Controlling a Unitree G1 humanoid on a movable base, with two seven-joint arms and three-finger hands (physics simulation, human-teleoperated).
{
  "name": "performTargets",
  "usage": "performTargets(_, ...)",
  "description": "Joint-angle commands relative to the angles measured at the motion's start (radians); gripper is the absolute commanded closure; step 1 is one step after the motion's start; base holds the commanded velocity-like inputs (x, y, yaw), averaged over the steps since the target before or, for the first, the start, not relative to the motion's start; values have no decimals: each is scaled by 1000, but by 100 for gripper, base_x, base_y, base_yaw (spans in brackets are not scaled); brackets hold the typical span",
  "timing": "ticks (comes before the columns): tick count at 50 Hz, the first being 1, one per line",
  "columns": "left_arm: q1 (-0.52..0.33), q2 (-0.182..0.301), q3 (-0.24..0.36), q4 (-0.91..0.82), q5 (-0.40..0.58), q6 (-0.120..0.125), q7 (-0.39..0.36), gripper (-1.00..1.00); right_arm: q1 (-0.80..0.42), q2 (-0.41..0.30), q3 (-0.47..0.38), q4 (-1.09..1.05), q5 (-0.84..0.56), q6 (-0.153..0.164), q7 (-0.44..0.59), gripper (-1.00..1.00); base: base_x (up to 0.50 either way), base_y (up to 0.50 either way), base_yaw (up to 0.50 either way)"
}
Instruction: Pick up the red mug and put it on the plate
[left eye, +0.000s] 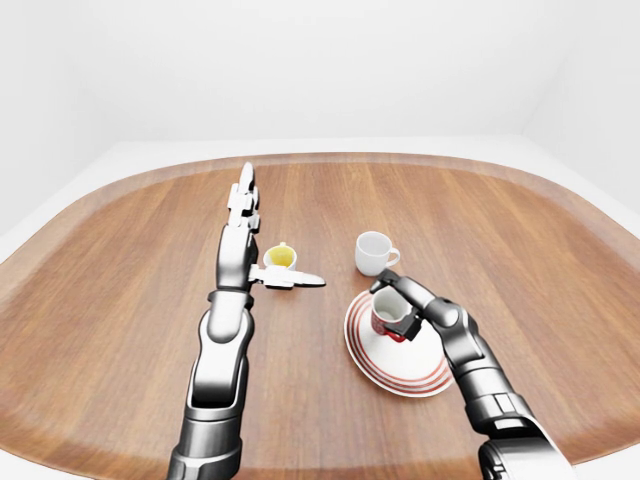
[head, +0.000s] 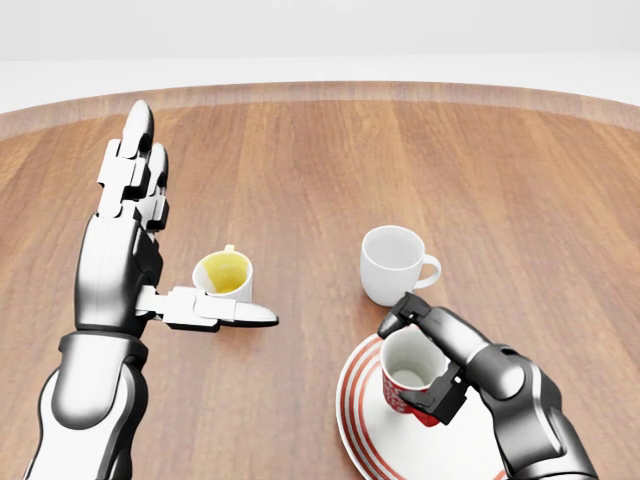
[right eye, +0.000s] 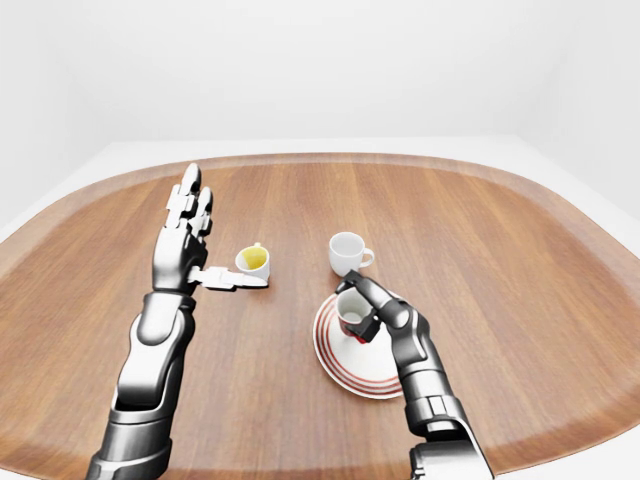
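The right hand (head: 425, 365), lowest in the head view, was seen closed round the red mug (head: 408, 378), its fingers (head: 412, 310) wrapped over the rim and wall. The mug was held over the plate (head: 358, 420), upright or nearly so, its mouth turned upward and its long axis roughly vertical; whether its base touched the plate could not be told, and its handle was hidden by the hand. The plate, white with red rings, lay on the wooden table (head: 520, 200).

Just above the plate in the head view a white mug (head: 390, 262) stood upright, its handle pointing right, near the gripped mug but apart from it. To the left a small cup with a yellow inside (head: 225, 275) stood beside the left hand (head: 140, 215). That hand was spread open, its fingers stretched toward the top of the view and its thumb (head: 225, 312) laid out sideways just below the cup, holding nothing.

Three cups and one plate were counted.
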Motion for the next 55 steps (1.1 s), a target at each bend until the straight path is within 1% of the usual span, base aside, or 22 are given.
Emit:
performTargets(1, -2, -2, -3, 3, 3, 0, 1, -100, 39, -19, -30, -69, 40, 0, -77, 100, 0, 0, 0)
performTargets(16, 4, -5, -9, -2, 7, 0, 0, -100, 64, -37, -45, -68, 51, 0, -79, 100, 0, 0, 0)
performTargets(27, 2, -7, -16, -21, 17, 0, -3, -100, 56, -46, -50, -35, 60, 0, -89, 100, 0, 0, 0)
performTargets(40, -19, -12, -16, 10, 21, 0, 0, -100, 44, -52, -52, -8, 64, 0, -95, 100, 0, 0, 0)
performTargets(47, -10, -14, -20, 12, 24, 0, 0, -100, 44, -49, -46, 3, 61, 0, -102, 100, 0, 0, 0)
performTargets(48, -9, -14, -20, 10, 24, 0, -1, -100, 46, -48, -45, 2, 60, 0, -104, 51, 0, 0, 0)
performTargets(49, -8, -14, -20, 6, 24, 0, -1, -100, 48, -48, -45, -2, 59, 0, -104, -61, 0, 0, 0)
performTargets(50, -7, -14, -20, 2, 24, 0, -1, -100, 51, -48, -47, -8, 59, 0, -101, -100, 0, 0, 0)
performTargets(55, -10, -15, -21, 5, 25, 0, 0, -100, 52, -51, -50, -12, 60, 0, -98, -100, 0, 0, 0)
